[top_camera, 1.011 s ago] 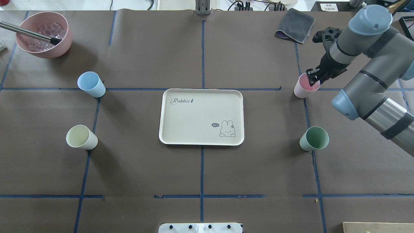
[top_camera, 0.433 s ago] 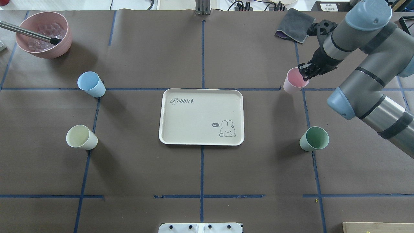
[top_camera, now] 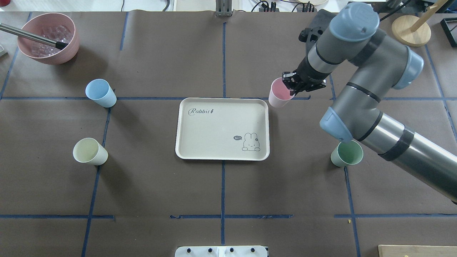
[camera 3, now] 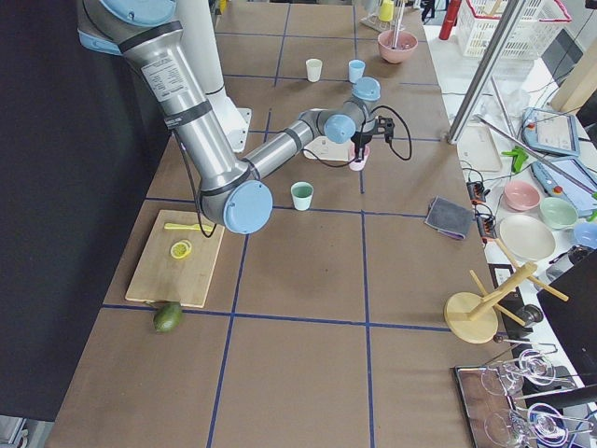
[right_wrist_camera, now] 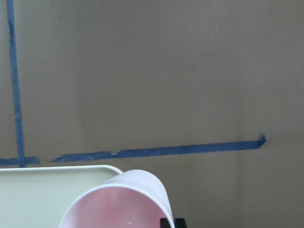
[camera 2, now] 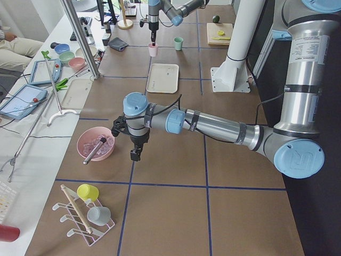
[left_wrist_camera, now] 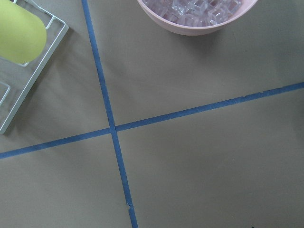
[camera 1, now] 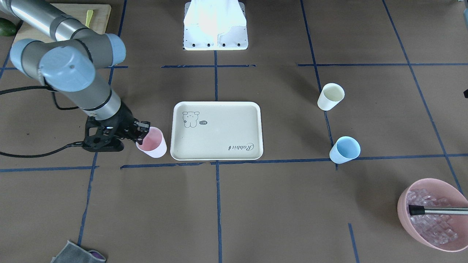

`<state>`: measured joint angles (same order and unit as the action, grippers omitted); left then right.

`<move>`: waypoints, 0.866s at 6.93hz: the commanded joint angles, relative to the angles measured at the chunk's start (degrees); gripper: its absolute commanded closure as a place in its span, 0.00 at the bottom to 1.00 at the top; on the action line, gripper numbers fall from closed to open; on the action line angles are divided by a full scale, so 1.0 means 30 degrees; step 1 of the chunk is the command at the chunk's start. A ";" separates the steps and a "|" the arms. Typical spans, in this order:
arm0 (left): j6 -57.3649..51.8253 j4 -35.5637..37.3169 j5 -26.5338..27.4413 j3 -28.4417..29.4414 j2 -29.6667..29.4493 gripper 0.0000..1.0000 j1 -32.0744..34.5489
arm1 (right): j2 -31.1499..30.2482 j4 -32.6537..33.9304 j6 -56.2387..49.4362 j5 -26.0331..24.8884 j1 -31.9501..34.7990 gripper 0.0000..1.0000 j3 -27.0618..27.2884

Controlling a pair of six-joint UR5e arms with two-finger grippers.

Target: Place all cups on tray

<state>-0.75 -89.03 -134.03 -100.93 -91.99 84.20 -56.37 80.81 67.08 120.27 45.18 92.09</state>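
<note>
Overhead exterior view, biggest thing first. Flat cream tray (top_camera: 217, 132) in the middle of the table, with round corners and a raised white rim. Small bunny drawing at its near right corner, "Rabbit" written at its far left.

Four small cups with no handles, wider at the top than the bottom. Pink cup (top_camera: 279, 93) just beside the tray's far right corner, not set down on it. Mint green cup (top_camera: 346, 153) to the right of the tray on the near side, partly under the right arm. Light blue cup (top_camera: 101, 92) on the far left and cream cup (top_camera: 90, 151) on the near left, both well apart from the tray.

Right gripper (top_camera: 290, 86) pinched tight on the right side of the pink cup's rim. Left gripper (camera 2: 136, 154) high over the table beside the big bowl, seen only from the side. Cannot tell if open or closed.

A moment before: pink cup farther right, by the blue tape line and well apart from the tray. Now carried left, close up to the tray, with the right arm swung in toward the middle. Tray, bowl and the other three cups in the same spots.

Big pink bowl (top_camera: 73, 46) at the far left corner, full of clear ice cubes (top_camera: 43, 46), with a metal stick (top_camera: 28, 35) poking in. Cups all mouth up, showing only their own colour inside.
</note>
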 commanded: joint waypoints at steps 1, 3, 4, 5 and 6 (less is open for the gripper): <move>-0.0042 -0.0001 0.0000 0.0155 -0.0012 0.00 0.0000 | 0.0976 0.0162 0.3707 -0.1910 -0.1841 0.99 -0.0140; -0.0043 -0.0001 0.0000 0.0243 -0.0012 0.00 0.0000 | 0.1092 0.0133 0.3946 -0.2003 -0.1905 0.99 -0.0722; -0.0042 -0.0001 0.0000 0.0244 -0.0041 0.00 0.0000 | 0.0919 0.0133 0.3919 -0.2671 -0.2108 0.99 -0.0871; -0.0042 -0.0001 0.0000 0.0244 -0.0012 0.00 0.0000 | 0.0859 0.0133 0.3918 -0.2939 -0.2226 0.97 -0.0931; -0.0042 -0.0001 0.0000 0.0244 -0.0041 0.00 0.0000 | 0.0888 0.0104 0.3947 -0.2970 -0.2314 0.80 -0.0931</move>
<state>-0.88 -89.03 -134.03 -100.20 -92.06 84.20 -53.67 81.19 78.84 111.89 38.61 89.44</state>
